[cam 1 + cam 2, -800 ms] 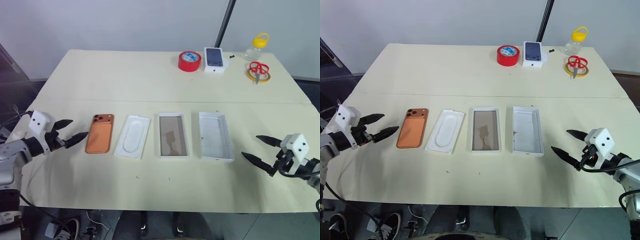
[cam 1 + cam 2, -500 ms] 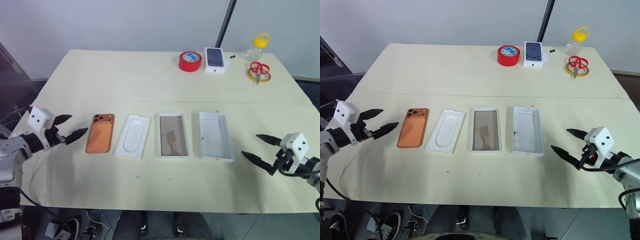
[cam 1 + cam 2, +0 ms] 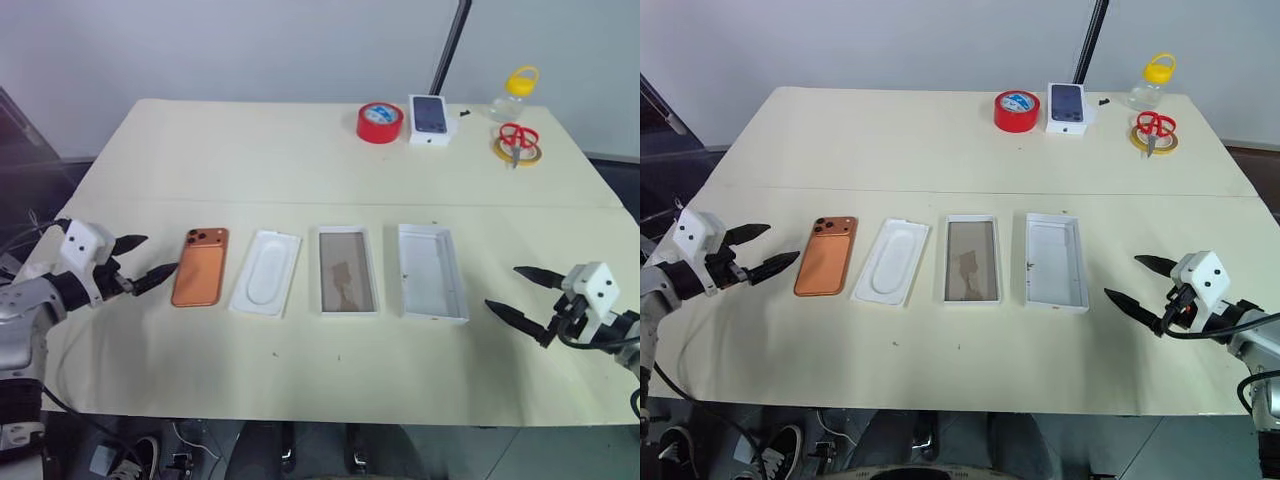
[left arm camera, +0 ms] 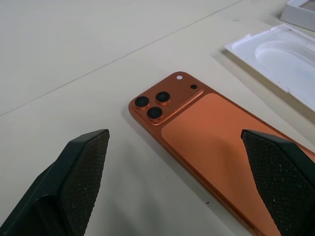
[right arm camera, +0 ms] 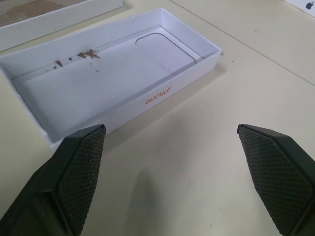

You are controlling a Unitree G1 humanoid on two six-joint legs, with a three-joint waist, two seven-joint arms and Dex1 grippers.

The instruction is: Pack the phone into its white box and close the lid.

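Left gripper drifts beside the phone

The left gripper (image 3: 139,260), jaws wide apart, pulled away from the phone (image 3: 200,266) toward the table's left edge, then eased back, its lower fingertip again just short of the phone's near side.

A cream table (image 3: 300,160) stands before a plain pale wall (image 3: 250,45), crossed by a dark pole (image 3: 450,45).

Phone (image 3: 200,267) left of tray (image 3: 266,273) (just beside)

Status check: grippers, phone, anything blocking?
Left gripper and right gripper open, empty. Phone face down on table, unpacked, just ahead of left gripper. Nothing in the way.
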